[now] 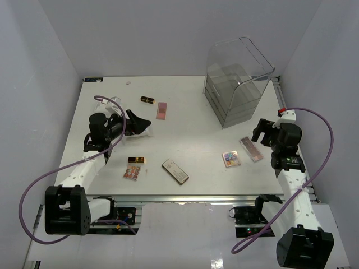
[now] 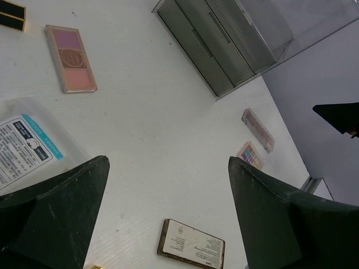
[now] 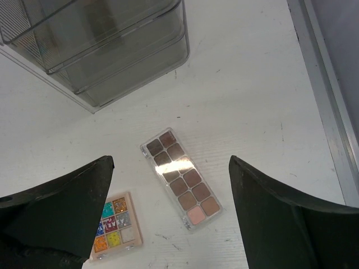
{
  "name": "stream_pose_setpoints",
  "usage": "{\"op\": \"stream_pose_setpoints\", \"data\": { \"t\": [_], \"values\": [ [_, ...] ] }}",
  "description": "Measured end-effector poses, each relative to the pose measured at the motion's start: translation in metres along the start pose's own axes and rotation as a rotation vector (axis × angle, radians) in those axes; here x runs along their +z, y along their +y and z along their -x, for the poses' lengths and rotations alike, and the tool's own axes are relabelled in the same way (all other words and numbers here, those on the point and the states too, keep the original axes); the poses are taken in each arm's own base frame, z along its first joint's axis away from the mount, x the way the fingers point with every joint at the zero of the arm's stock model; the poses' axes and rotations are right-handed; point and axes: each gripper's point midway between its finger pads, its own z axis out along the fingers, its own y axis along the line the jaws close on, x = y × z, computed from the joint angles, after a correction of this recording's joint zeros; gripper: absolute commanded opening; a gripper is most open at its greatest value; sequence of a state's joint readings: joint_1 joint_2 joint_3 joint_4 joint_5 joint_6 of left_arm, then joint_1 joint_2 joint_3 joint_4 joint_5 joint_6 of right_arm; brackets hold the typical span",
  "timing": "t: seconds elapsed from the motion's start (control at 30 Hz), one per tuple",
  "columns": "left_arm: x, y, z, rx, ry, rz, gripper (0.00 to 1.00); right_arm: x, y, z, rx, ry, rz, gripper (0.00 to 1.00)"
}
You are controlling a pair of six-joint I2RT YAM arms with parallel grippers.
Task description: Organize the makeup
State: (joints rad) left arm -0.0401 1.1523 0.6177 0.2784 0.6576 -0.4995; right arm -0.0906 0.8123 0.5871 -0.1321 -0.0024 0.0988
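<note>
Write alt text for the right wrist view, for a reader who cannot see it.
The right gripper, jaws wide open, hangs over a long brown eyeshadow palette lying on a white table. A small multicolour palette lies beside it, and a clear drawer box stands beyond.

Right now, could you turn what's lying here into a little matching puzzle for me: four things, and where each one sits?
Things:
1. drawer box
2. white packet
3. pink palette
4. long brown palette

Places:
a. near right, beside the multicolour palette
b. far right corner
c. far side, next to a black-and-gold tube
d. far side, leftmost of the four

Pairs: 1-b; 2-d; 3-c; 4-a
</note>
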Motion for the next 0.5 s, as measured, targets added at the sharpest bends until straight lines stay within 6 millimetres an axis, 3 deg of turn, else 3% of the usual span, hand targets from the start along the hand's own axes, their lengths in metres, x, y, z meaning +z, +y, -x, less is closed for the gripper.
{"op": "stream_pose_setpoints", "data": {
  "t": [0.13,0.33,0.5],
  "values": [
    [0.018,-0.005,-0.009,-0.056,0.048,-0.008,0.98,-0.003,0.007,0.002,-0.032,-0.009,0.047,0.9],
    [0.061,-0.052,-0.019,-0.065,0.118,-0.096,0.98,-0.019,0.036,0.006,-0.193,-0.072,0.24,0.9],
    [0.113,-0.066,-0.02,-0.132,0.145,-0.114,0.97,-0.04,0.07,-0.016,-0.369,-0.1,0.492,0.9]
  ]
}}
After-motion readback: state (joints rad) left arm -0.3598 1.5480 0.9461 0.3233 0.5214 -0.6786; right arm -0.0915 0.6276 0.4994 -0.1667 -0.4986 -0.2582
